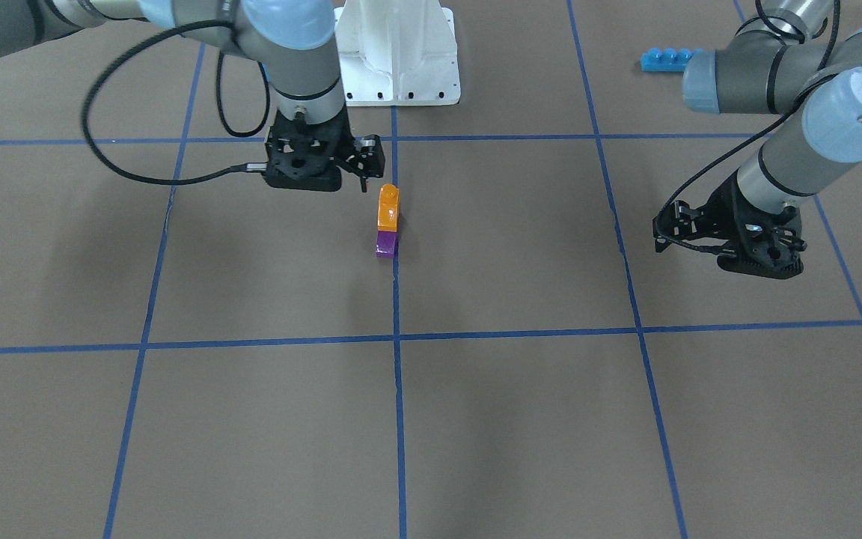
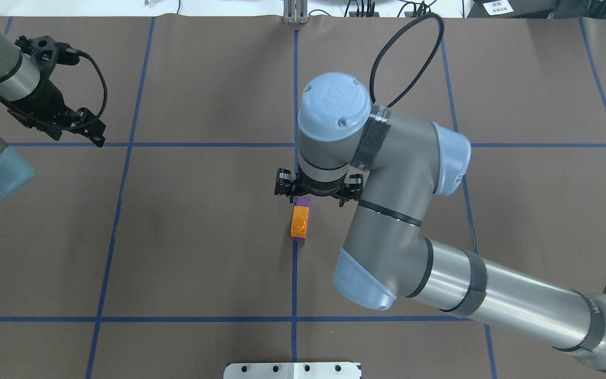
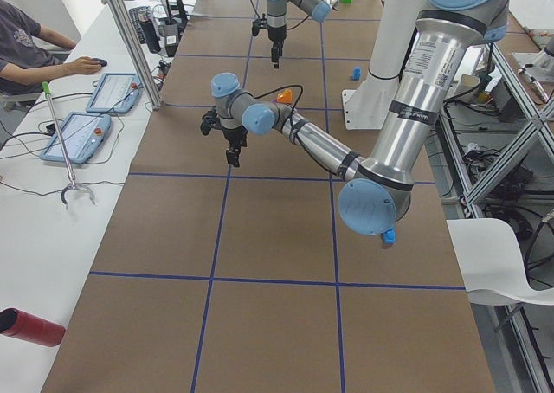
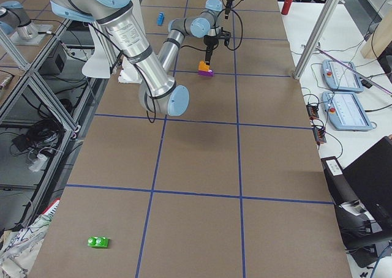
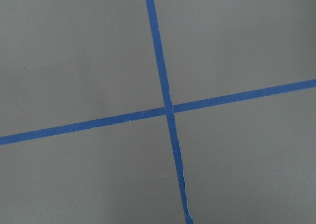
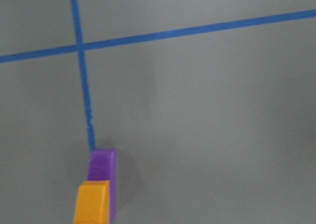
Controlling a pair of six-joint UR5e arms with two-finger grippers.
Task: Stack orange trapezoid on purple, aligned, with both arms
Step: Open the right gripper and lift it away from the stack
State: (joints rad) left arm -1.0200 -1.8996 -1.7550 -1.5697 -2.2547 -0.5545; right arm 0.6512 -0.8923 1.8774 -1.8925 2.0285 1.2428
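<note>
The orange trapezoid (image 1: 387, 206) on the purple (image 1: 386, 244) looks light, stiff, slick; I'd pinch its flat sides. The right gripper (image 2: 317, 196) hangs parted, empty; left gripper (image 2: 71, 126), the same.

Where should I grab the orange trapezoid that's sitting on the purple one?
Probably from above, jaws closing across the narrow width of the orange trapezoid, on its two long sides, which look flat and parallel; the purple sits beneath it.

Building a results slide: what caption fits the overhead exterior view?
The orange trapezoid sits stacked on the purple brick, right gripper clear beside it, left gripper far off to the side.
</note>
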